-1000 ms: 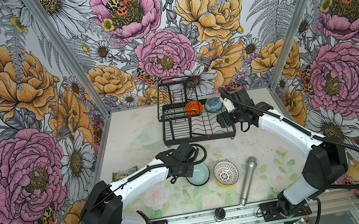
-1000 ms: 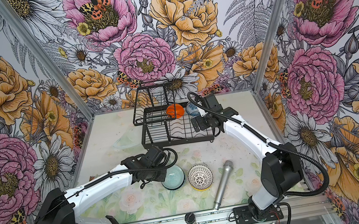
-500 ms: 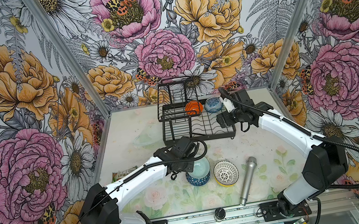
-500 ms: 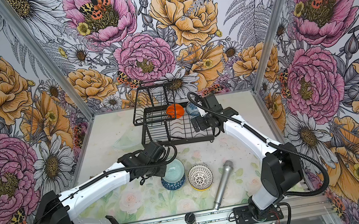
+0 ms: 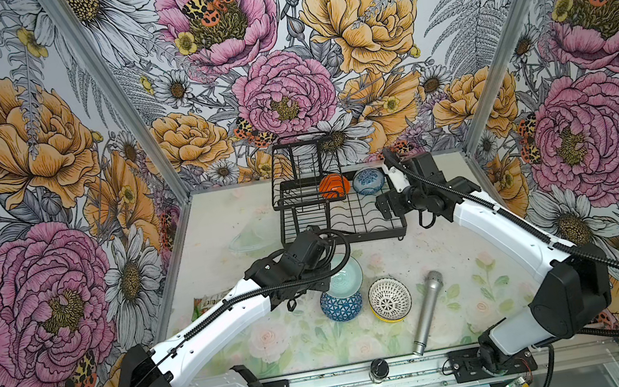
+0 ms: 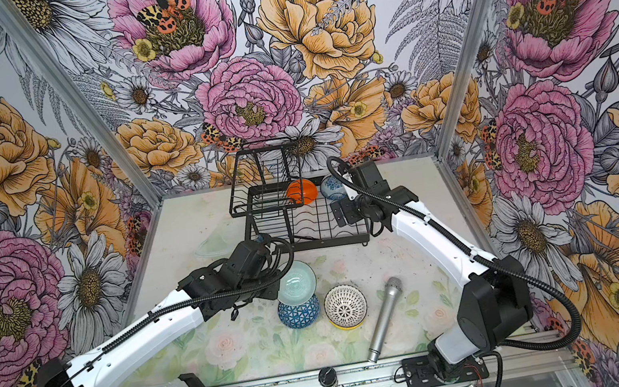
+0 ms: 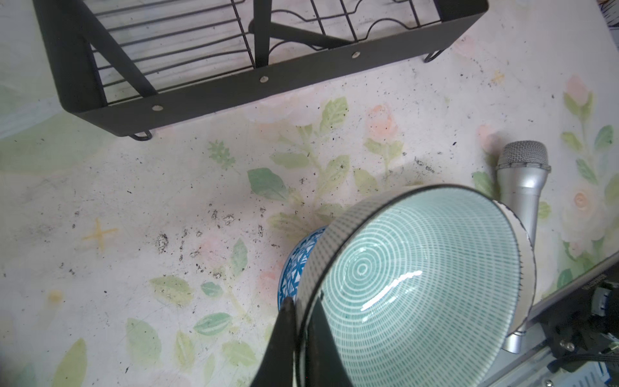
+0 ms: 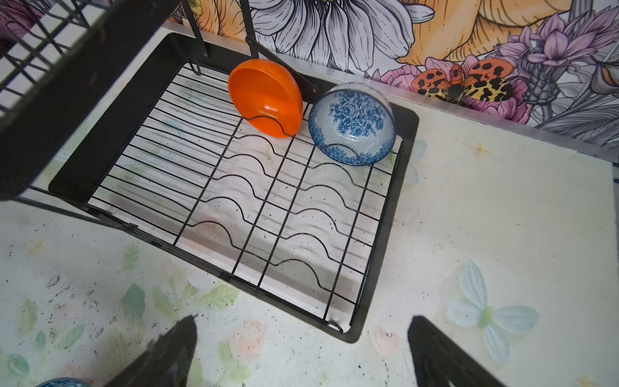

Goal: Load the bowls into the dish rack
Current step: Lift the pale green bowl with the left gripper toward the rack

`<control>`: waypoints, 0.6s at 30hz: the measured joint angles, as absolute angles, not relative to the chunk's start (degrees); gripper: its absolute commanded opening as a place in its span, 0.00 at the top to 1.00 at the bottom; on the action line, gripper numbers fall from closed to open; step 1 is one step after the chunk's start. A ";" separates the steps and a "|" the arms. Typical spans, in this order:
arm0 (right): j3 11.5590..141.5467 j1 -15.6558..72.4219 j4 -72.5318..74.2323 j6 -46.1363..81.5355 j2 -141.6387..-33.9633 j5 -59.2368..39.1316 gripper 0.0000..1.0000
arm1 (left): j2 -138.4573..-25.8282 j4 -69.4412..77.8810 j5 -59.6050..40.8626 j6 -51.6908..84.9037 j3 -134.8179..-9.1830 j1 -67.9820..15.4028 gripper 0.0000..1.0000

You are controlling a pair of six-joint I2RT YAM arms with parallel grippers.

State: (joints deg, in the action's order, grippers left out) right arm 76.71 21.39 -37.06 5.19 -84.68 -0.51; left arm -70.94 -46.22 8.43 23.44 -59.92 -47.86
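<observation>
Plainly, we see the left claw [image 7: 296,308] pinched shut on the rim of the teal bowl, which it holds tilted over the desk [image 5: 456,255], just in front of the black wire dish rack [image 5: 365,236]. The right claw [image 8: 301,351] hangs spread wide over the rack's near right corner, gripping nothing. The orange bowl [image 8: 264,97] and the blue floral bowl [image 8: 351,124] stand on edge, side by side, in the rack's back slots. The white lattice bowl [image 5: 388,300] sits nested in the yellow bowl [image 5: 393,319], between the teal bowl and the silver microphone [image 5: 429,310].
</observation>
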 measured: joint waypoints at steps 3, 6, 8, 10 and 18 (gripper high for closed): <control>75.64 21.39 -37.10 5.63 -82.96 -0.54 0.01 | -69.56 -45.50 8.69 23.42 -59.92 -47.46 1.00; 74.59 21.39 -37.10 6.09 -81.30 -0.91 0.00 | -68.93 -43.31 8.82 23.40 -59.92 -46.54 1.00; 73.97 21.41 -37.15 6.57 -80.18 -1.23 0.00 | -68.64 -41.54 9.04 23.07 -59.92 -45.87 1.00; 73.49 21.58 -37.15 7.18 -79.07 -1.52 0.00 | -68.55 -39.22 9.08 22.52 -59.92 -45.23 1.00; 73.28 23.79 -37.10 10.70 -75.13 -4.86 0.00 | -69.49 -29.63 9.54 20.34 -59.92 -43.35 1.00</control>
